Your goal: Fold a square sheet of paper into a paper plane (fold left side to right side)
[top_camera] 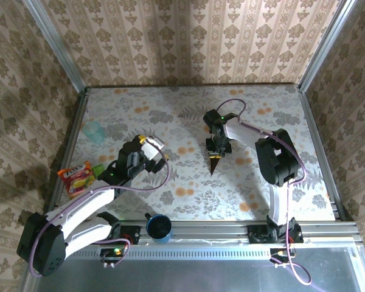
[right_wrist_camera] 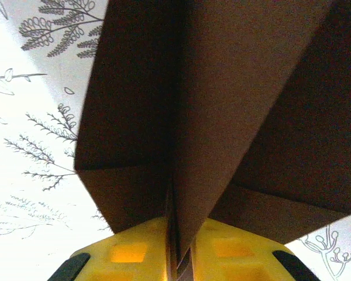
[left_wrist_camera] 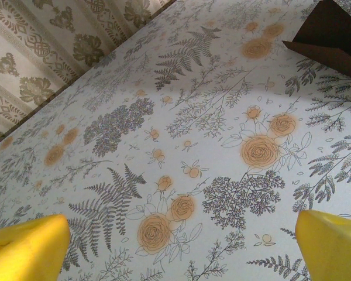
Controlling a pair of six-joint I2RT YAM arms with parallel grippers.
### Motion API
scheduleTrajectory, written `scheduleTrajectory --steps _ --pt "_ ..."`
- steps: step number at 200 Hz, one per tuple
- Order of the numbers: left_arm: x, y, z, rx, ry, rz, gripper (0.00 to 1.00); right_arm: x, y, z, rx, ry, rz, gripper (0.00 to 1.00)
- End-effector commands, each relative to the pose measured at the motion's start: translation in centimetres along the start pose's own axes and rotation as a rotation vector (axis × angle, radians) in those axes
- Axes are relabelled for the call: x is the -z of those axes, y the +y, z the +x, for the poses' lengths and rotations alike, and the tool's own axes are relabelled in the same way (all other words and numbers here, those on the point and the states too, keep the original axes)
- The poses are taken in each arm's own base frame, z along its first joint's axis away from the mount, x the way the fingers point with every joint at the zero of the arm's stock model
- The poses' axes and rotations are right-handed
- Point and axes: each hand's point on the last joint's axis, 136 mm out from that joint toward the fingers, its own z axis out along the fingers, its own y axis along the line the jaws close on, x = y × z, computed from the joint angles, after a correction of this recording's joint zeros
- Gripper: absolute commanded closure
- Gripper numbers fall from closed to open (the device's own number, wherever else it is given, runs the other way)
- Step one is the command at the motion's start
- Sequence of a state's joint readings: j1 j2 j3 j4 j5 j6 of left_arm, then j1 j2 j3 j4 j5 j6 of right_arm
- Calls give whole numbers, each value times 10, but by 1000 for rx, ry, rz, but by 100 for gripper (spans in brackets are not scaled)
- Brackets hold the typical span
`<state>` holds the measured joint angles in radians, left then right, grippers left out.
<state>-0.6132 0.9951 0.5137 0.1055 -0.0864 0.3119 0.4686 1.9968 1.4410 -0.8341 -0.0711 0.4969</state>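
The square sheet of paper stands folded as a dark reddish-brown paper plane (top_camera: 215,160) at the middle of the table, its point toward the near edge. My right gripper (top_camera: 218,146) is above its wide end. In the right wrist view the yellow fingers (right_wrist_camera: 128,252) stand nearly together, with the plane's centre ridge (right_wrist_camera: 222,117) pinched between them and its wings spread to both sides. My left gripper (top_camera: 153,146) hovers left of the plane, wide open with nothing between its fingers (left_wrist_camera: 29,246). A corner of the plane (left_wrist_camera: 333,35) shows at the top right of the left wrist view.
A dark blue cup (top_camera: 159,227) stands at the near edge between the arm bases. An orange snack packet (top_camera: 76,177) lies at the left edge, and a pale teal cup (top_camera: 94,130) stands farther back on the left. Patterned walls enclose the floral table (top_camera: 170,109).
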Motion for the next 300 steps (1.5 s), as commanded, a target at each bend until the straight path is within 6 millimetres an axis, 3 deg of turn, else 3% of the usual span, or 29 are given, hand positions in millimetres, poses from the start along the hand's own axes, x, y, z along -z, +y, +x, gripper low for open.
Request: scheduleTrajectory --steps 1,129,178,236,300 --pt "0 4 -8 -17 -13 -6 0 -7 -2 0 4 1 31 81" --pt "1 4 -8 -17 -14 -6 0 -22 -7 7 5 30 60 86" --pt "2 5 -9 -17 -17 -8 0 -13 -6 5 4 7 53 92" --pt "3 5 -10 -16 -24 -10 0 18 -2 -16 20 -62 54 96" --pt "5 6 -13 -14 -34 -10 0 17 5 -50 20 -48 62 95"
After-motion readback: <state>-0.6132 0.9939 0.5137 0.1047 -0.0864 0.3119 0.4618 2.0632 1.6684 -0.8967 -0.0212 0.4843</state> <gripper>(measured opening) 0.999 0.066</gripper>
